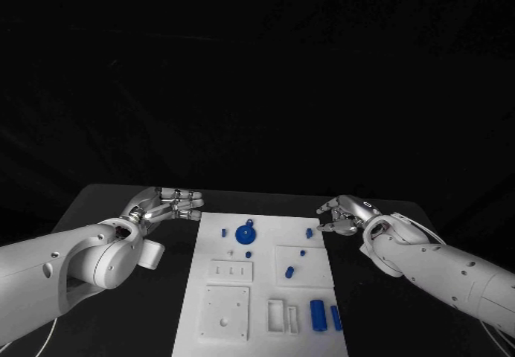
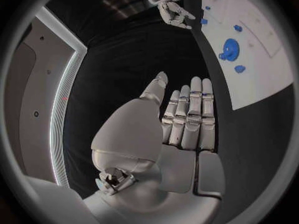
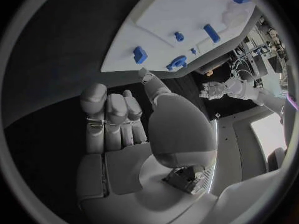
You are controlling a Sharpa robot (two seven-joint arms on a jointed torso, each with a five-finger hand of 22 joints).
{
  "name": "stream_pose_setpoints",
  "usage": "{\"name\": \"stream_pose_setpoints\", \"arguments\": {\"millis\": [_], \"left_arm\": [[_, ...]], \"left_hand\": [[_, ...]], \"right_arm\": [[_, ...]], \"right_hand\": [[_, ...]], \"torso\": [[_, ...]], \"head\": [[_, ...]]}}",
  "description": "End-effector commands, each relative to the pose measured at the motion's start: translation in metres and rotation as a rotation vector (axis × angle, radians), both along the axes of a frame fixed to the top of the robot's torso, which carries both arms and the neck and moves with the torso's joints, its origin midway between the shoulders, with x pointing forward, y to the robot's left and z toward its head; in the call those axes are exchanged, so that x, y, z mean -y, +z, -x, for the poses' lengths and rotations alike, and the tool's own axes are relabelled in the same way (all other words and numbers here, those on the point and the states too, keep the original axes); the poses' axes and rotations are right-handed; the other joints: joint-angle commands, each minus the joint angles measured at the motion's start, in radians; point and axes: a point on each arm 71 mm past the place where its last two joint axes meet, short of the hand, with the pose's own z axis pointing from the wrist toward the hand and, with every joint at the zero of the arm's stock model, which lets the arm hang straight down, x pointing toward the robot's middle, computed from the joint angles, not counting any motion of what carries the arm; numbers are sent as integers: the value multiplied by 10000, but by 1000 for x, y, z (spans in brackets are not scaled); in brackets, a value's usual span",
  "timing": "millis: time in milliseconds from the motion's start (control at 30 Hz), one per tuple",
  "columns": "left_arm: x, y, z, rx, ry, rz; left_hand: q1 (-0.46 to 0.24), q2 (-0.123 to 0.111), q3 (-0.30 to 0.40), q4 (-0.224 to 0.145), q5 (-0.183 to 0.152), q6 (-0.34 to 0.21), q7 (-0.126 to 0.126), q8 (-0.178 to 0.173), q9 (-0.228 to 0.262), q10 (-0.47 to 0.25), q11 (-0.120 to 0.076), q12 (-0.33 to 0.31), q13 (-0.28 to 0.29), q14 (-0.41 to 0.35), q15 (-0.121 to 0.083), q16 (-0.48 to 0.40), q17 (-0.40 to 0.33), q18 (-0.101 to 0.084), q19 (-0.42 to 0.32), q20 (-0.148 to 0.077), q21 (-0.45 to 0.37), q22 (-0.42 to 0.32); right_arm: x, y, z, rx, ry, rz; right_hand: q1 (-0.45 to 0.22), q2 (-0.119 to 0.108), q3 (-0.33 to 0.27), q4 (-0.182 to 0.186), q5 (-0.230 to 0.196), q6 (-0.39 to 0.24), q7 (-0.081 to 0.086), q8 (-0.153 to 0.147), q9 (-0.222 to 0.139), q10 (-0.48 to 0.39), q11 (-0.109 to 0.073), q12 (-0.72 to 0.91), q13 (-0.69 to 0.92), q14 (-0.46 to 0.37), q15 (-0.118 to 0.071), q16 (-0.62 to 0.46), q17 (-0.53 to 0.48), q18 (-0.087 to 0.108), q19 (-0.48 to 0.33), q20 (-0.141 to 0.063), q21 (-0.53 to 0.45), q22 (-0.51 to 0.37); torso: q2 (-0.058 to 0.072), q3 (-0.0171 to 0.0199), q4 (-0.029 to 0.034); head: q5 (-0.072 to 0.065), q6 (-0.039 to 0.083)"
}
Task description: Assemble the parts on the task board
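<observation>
Black worktop (image 1: 129, 201) carries the white task board (image 1: 269, 223), a long plate lying in the middle between the two arms. On the board's near half sit raised white blocks: a square plate with holes (image 1: 226, 312) and, above it, a smaller rectangular block (image 1: 231, 270).

White-armed and silver, the left hand (image 1: 167, 204) hangs over the worktop just beside the board's far left corner. From its wrist camera its fingers (image 2: 190, 117) lie straight and close together with nothing in them, the thumb standing a little apart; the board's edge runs past the fingertips without touching them. The right hand (image 1: 344, 217) is at the board's far right edge, its fingers (image 3: 112, 114) curled inward, and nothing shows between them. Whether its fingertips touch the board cannot be told.

Among the blue parts, the largest is a round gear (image 1: 245, 236) on the far part of the board, nearer the left hand but apart from it. Two blue cylinders (image 1: 318, 312) lie side by side near the board's near right corner, well away from both hands. A small blue peg (image 1: 309, 233) stands just beside the right hand's fingertips, and other small blue pegs (image 1: 289, 272) are scattered mid-board.
</observation>
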Motion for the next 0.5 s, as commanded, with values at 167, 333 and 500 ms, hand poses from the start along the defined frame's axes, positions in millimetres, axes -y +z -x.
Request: {"name": "stream_pose_setpoints", "arguments": {"millis": [167,333,500], "left_arm": [[1,0,0,78,-222,62],[2,-1,0,70,-241,66],[3,-2,0,46,-287,74]], "left_hand": [[25,61,10,-74,50,82,8,50,5,-189,64,33,9,11,-63,-53,-17,-72,-10,-27,57,22],[26,57,0,-101,54,87,16,51,5,-323,99,36,11,0,-48,-57,-20,-60,-21,-13,70,25],[29,63,0,-109,52,89,14,53,6,-348,105,35,11,-1,-46,-58,-21,-56,-31,-8,71,25]], "right_arm": [[3,-10,-3,-681,613,-430],[0,-17,-6,-909,684,-477],[-3,-22,-9,-1114,724,-472]], "right_hand": [[194,-27,-115,-130,-29,-773,39,0,-41,-191,18,-98,-66,-79,21,-83,-6,-68,217,50,-141,878],[256,13,-111,-163,-59,-819,29,8,-38,-213,-2,-96,-72,-90,15,-84,7,-58,208,54,-161,879],[295,79,126,-342,-5,-444,33,18,-24,-222,8,-37,-56,-87,16,-55,55,-70,209,50,-126,890]], "torso": [[1,-40,27],[-13,-55,49],[-16,-71,75]], "head": [[-69,-51],[-118,-112],[-261,-121]]}}
